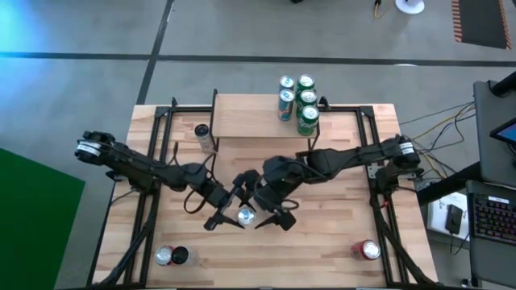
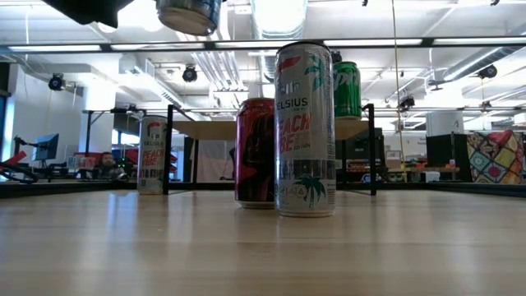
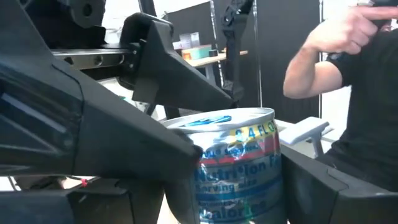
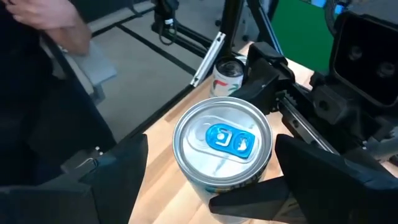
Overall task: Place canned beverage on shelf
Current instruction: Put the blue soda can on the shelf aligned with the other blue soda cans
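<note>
Premises: an industrial-style robotics lab or open workshop. Evidence: exposed ceiling ducting (image 2: 275, 16) and strip lighting overhead; bare concrete floor (image 1: 242, 32) marked with dark tape lines; a wooden table (image 1: 339, 234) fitted with black metal framing carrying two robot arms. Loose cables (image 1: 439, 129) run to a keyboard (image 1: 493, 211) beside the table. Workbenches with monitors (image 2: 45, 146) stand in the background. A person (image 3: 367, 93) in dark clothing stands nearby.

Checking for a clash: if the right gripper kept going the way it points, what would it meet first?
Probably the silver can between its open fingers; just beyond it, the left gripper.
</note>
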You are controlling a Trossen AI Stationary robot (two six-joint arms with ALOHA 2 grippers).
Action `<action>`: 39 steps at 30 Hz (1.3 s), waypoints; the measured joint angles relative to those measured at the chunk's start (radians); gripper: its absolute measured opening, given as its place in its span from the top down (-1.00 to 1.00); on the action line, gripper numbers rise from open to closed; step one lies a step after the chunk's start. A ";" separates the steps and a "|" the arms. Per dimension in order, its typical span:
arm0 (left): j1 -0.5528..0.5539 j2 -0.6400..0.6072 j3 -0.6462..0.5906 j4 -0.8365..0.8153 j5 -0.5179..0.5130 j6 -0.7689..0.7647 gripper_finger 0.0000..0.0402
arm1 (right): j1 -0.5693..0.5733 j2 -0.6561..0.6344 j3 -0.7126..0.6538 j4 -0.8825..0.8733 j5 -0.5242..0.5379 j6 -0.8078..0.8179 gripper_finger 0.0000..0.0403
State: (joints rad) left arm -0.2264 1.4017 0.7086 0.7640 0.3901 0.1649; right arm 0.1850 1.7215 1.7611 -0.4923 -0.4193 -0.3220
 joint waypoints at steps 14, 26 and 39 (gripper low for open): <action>0.003 0.010 -0.011 0.055 -0.003 -0.041 -0.20 | -0.002 0.010 -0.005 -0.005 -0.002 -0.156 -0.35; 0.007 0.009 -0.013 0.039 0.010 -0.039 -0.21 | -0.001 0.004 -0.009 0.002 -0.004 -0.293 -0.53; 0.036 0.008 -0.015 -0.047 -0.002 -0.027 -0.21 | 0.008 -0.017 -0.009 -0.080 0.104 -0.411 -0.63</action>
State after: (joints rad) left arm -0.1901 1.4101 0.6933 0.7170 0.3878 0.1378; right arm 0.1928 1.7041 1.7519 -0.5720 -0.3152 -0.7327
